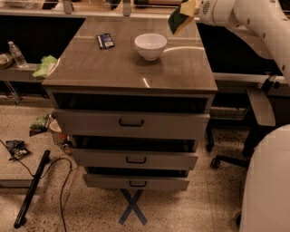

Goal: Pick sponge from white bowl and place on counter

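Observation:
The white bowl (150,45) stands empty on the counter (118,68), toward its far right. My gripper (189,10) is up at the top edge of the camera view, above and to the right of the bowl. It is shut on the sponge (180,19), which hangs tilted in the air, yellow with a dark green face. The sponge is clear of the bowl and well above the counter.
A small dark packet (105,41) lies on the counter left of the bowl. A light green cloth (45,65) and a water bottle (17,54) sit on a low shelf at left. Three drawers stand partly open. Cables and litter lie on the floor.

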Robot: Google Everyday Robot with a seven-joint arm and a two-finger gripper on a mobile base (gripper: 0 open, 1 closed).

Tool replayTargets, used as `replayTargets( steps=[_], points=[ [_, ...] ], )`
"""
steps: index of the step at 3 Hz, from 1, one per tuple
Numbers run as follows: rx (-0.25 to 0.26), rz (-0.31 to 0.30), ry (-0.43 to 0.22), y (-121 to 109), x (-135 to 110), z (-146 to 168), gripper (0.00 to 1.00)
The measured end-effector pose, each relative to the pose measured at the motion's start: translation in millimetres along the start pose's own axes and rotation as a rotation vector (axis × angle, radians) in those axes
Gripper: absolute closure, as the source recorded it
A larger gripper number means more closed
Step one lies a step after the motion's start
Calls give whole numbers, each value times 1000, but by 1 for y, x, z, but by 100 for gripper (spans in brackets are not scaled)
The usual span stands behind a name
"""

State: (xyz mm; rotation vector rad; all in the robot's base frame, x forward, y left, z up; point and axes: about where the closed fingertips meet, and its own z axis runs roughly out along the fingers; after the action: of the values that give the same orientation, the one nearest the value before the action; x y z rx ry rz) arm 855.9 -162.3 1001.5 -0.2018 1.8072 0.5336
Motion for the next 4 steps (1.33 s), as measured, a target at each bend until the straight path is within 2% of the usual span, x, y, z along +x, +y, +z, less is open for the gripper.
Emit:
replayTargets(
  steps=[1,2,3,4],
  points=[
    [125,97,52,-43,19,-39,100],
    [163,163,112,-52,47,-50,100],
    [152,243,181,-46,80,-47,100],
    [97,322,253,-23,111,-33,77]
  ],
)
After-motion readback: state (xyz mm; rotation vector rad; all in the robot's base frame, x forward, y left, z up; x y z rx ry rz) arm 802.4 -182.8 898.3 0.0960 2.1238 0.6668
